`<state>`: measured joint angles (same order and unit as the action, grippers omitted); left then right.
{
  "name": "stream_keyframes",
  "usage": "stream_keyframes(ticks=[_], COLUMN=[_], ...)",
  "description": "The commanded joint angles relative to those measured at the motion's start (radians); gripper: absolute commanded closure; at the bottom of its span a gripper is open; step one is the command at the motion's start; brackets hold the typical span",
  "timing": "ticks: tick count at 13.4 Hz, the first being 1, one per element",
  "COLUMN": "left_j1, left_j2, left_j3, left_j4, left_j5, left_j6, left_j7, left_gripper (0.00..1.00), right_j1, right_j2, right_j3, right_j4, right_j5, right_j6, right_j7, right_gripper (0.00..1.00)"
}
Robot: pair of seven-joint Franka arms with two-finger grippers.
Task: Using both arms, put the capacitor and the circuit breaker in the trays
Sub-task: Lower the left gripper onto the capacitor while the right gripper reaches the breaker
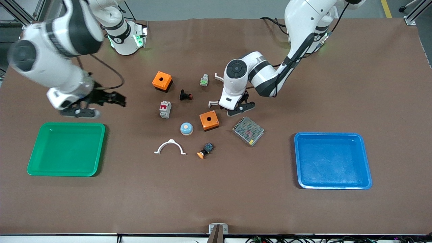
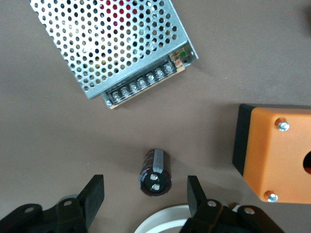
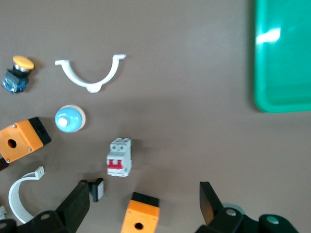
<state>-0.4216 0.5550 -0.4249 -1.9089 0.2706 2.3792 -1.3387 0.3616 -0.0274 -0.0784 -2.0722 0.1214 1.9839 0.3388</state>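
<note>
Trouble That Could Come Next

Fingers of the left gripper (image 2: 146,194) were spread wide and held nothing. The capacitor (image 2: 155,172) lay on the brown bench (image 1: 216,202) right between them, not touching either one. It is a small round thing, so I think it could roll away or pop out if the fingers closed a bit off to one side. An orange box (image 2: 277,153) sat just beside it, and a metal box with holes (image 2: 114,46) lay near too. A finger could bump one of them on the way down. A white curved clip (image 2: 160,221) lay very close as well and might get pinched along with it.

The right gripper (image 3: 146,204) hung over the bench near the green tray (image 1: 66,149), toward the right arm's end. Its fingers were wide open and empty. The circuit breaker (image 1: 165,109) lay on the bench, well apart from it, among the other parts. A second orange box (image 3: 139,213) and a black push button (image 3: 95,188) lay close to it and could get knocked.

The green tray had nothing in it. The blue tray (image 1: 332,160), toward the left arm's end, had nothing in it either.
</note>
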Motion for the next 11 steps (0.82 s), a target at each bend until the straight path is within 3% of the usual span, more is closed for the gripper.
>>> stream_keyframes(ticks=[1, 7, 11], left_j1=[-0.008, -0.009, -0.011], left_j2=[0.017, 0.045, 0.062], left_j3=[0.003, 0.003, 0.002], left_j4=[0.001, 0.002, 0.002], left_j5=[0.042, 0.042, 0.042], left_j6=[0.035, 0.046, 0.049], left_j7=[-0.033, -0.046, -0.048], left_gripper=[0.31, 0.42, 0.59], right_j1=[0.103, 0.212, 0.276], right_j2=[-0.04, 0.026, 0.136], right_j3=[-0.011, -0.011, -0.011], right_j4=[-0.135, -0.288, -0.338], right_j5=[-0.042, -0.043, -0.043], right_j6=[0.122, 0.389, 0.571], right_j7=[0.115, 0.169, 0.221], right_gripper=[0.0, 0.0, 0.0])
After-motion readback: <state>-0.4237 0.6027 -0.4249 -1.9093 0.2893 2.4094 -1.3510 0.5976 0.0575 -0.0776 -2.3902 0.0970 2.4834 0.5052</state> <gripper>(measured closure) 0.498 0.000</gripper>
